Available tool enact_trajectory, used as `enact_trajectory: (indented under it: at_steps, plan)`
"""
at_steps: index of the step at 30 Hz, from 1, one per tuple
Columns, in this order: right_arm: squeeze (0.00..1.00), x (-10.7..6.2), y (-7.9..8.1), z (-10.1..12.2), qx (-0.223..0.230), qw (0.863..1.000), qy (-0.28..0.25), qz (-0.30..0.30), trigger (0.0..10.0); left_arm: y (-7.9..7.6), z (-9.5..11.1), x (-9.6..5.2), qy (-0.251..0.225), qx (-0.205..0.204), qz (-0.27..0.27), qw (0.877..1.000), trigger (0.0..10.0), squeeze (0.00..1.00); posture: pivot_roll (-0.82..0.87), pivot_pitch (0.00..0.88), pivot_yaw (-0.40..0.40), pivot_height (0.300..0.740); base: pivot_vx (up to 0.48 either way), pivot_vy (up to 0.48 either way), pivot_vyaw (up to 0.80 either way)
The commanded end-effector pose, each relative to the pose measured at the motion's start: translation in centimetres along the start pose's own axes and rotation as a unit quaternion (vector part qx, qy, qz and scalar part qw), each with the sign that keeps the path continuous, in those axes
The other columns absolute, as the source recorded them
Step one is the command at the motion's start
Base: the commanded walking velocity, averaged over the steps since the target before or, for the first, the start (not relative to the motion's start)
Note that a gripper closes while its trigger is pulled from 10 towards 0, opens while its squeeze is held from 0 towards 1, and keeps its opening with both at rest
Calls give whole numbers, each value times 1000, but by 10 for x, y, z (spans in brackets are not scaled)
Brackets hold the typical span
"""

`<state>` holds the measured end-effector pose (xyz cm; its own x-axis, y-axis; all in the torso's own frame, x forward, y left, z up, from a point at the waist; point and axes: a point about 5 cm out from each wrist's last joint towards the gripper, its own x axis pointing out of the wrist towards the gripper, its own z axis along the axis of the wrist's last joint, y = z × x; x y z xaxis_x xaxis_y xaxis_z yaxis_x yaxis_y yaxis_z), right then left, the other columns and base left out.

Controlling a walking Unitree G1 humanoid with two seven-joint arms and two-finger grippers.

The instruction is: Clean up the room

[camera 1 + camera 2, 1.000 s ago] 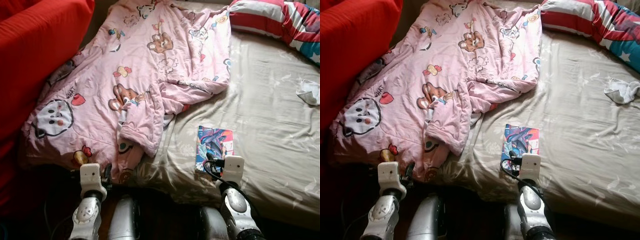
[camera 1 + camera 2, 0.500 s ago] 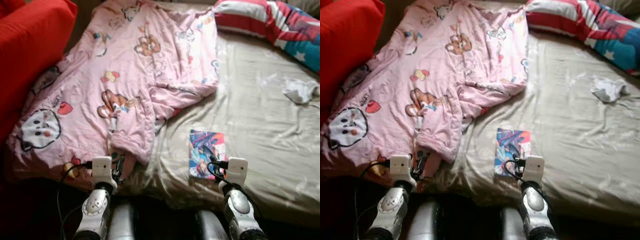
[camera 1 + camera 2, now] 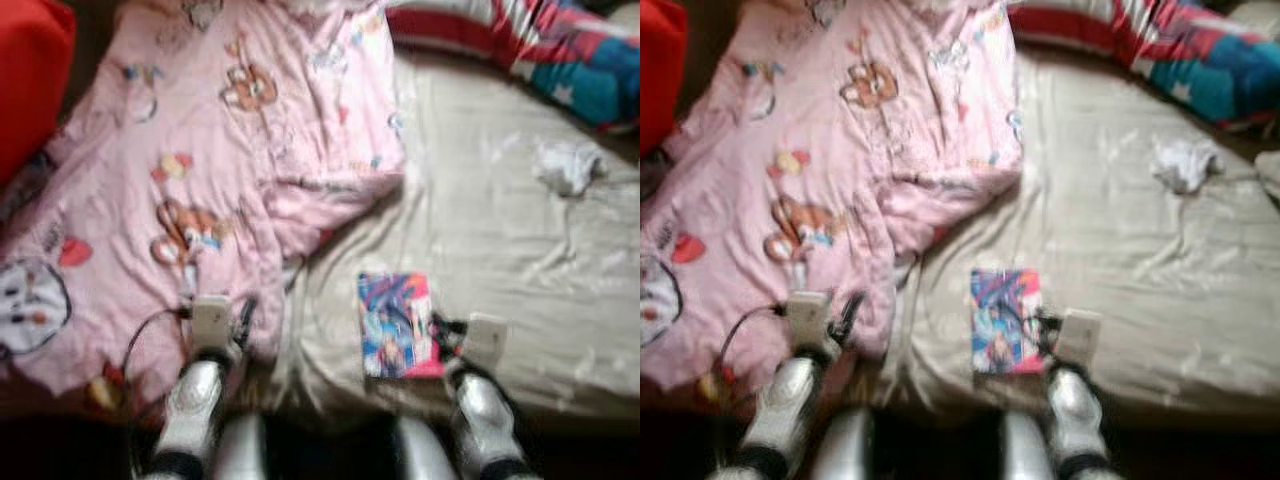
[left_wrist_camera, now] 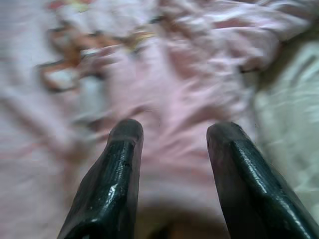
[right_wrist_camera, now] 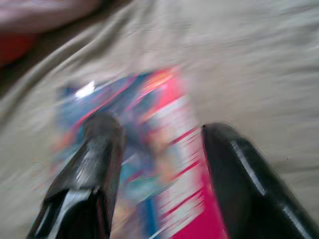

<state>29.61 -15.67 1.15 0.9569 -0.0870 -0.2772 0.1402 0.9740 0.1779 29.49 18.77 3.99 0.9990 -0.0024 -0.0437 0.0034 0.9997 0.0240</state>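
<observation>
Book (image 3: 397,324) lies flat on the beige sheet (image 3: 500,220), near the bed's front edge, beside the pink blanket (image 3: 200,160). Right gripper (image 5: 159,144) hovers over it, fingers apart, nothing held. Left gripper (image 4: 172,134) is open above the blanket. White cloth (image 3: 566,165) remains uncollected. Cleanup appears barely begun.

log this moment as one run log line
left claw: open over pink blanket | right claw: open over colorful book | book flat on bed sheet
</observation>
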Motion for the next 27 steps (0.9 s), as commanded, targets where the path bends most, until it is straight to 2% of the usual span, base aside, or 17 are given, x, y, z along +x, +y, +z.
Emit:
enact_trajectory:
  at_steps: [1,5,6,10,15,17,18,20,26,27]
  plan:
    - [0,-7,-16,-17,26,998,47,-22,10000,-1,-12,-7,26,-9,2,1000,10000,0,-14,252,33,628,0,0,0]
    - [0,-8,-24,-21,44,996,68,-33,10000,0,-11,-8,25,-7,1,1000,10000,0,-2,255,38,628,0,0,0]
    - [1000,-7,-26,-20,50,996,68,-36,10000,1,-11,-8,24,-7,1,1000,10000,0,3,257,41,628,0,0,0]
    - [1000,-4,-31,-15,67,995,66,-38,10000,5,-9,-8,22,-3,1,1000,10000,0,9,259,52,628,0,0,0]
    - [1000,1,-34,-7,66,995,55,-45,10000,7,-6,-6,18,1,-3,1000,10000,0,17,262,62,628,0,0,0]
    - [1000,3,-31,0,31,998,38,-33,10000,7,-4,-4,16,3,-8,1000,10000,0,17,264,71,628,0,0,0]
    - [0,4,-29,4,29,999,27,-30,10000,6,-3,-4,15,3,-11,1000,10000,0,16,265,75,628,0,0,0]
    - [0,5,-28,7,33,999,15,-28,10000,5,-2,-3,14,3,-13,1000,10000,0,17,267,78,628,0,0,0]
    - [0,10,-34,21,100,993,-25,-54,10000,4,-2,-5,14,4,-20,1000,10000,0,27,271,86,628,0,0,0]
    - [0,10,-34,21,100,993,-25,-54,10000,4,-2,-5,14,4,-20,1000,10000,0,27,271,86,628,0,0,0]
